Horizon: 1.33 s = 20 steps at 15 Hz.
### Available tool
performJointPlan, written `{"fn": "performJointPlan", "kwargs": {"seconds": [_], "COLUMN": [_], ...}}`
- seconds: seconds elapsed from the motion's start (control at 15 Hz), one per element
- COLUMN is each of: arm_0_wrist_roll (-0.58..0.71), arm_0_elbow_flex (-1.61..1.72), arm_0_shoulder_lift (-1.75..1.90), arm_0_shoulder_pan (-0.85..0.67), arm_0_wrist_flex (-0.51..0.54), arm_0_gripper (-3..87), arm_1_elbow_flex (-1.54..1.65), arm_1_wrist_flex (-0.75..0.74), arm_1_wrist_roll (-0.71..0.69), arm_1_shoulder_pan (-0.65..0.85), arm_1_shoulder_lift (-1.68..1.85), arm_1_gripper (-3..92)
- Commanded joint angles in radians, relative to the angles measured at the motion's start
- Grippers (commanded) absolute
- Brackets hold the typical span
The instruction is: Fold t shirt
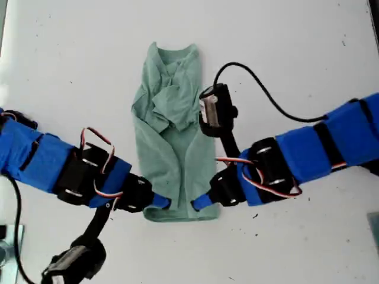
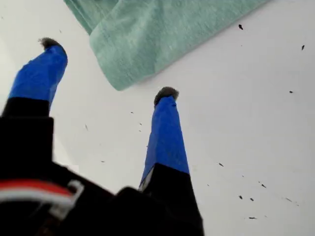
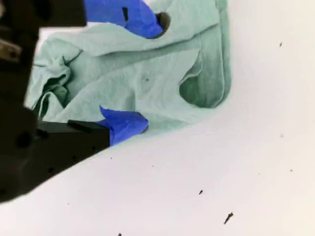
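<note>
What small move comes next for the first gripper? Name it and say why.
Probably ease my first gripper forward and close it on the t shirt corner. Its fingers are open and empty, and that corner lies just ahead between them. My second gripper is also open, straddling the shirt's edge.

The table [image 1: 308, 53] is a plain white surface filling nearly every view. Small dark specks [image 2: 246, 199] are scattered across it, clearest in both wrist views. Lighting is bright and even, with only soft shadows. A black cable [image 1: 260, 89] curves above the table toward the exterior view's right. No walls, floor or windows can be made out.
</note>
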Motion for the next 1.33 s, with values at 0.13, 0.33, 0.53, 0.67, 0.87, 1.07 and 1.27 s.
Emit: {"fn": "performJointPlan", "kwargs": {"seconds": [0.13, 0.33, 0.53, 0.67, 0.87, 1.07, 1.27], "arm_0_wrist_roll": [-0.014, -0.006, 0.029, 0.129, 0.212, 0.209, 0.196], "arm_0_elbow_flex": [0.133, 0.117, 0.014, -0.178, -0.258, -0.258, -0.25], "arm_0_shoulder_lift": [-0.061, -0.161, -0.16, -0.158, -0.058, -0.025, 0.017], "arm_0_shoulder_pan": [0.005, 0.058, 0.095, 0.13, 0.175, 0.192, 0.16], "arm_0_wrist_flex": [-0.224, -0.344, -0.336, -0.268, -0.293, -0.321, -0.304], "arm_0_gripper": [25.1, 11.8, -0.2, -0.2, -0.3, -0.3, -0.3], "arm_1_elbow_flex": [-0.046, -0.087, -0.118, -0.135, -0.183, -0.183, -0.178], "arm_1_wrist_flex": [-0.135, -0.199, -0.147, -0.086, -0.031, -0.067, -0.095], "arm_1_wrist_roll": [0.026, 0.057, 0.025, -0.043, -0.126, -0.127, -0.221], "arm_1_shoulder_pan": [-0.032, -0.064, -0.072, -0.087, -0.147, -0.169, -0.054], "arm_1_shoulder_lift": [-0.153, -0.334, -0.307, -0.153, 0.069, 0.124, 0.129], "arm_1_gripper": [33.7, 14.0, -0.5, -0.5, -0.5, -0.4, -0.4]}}
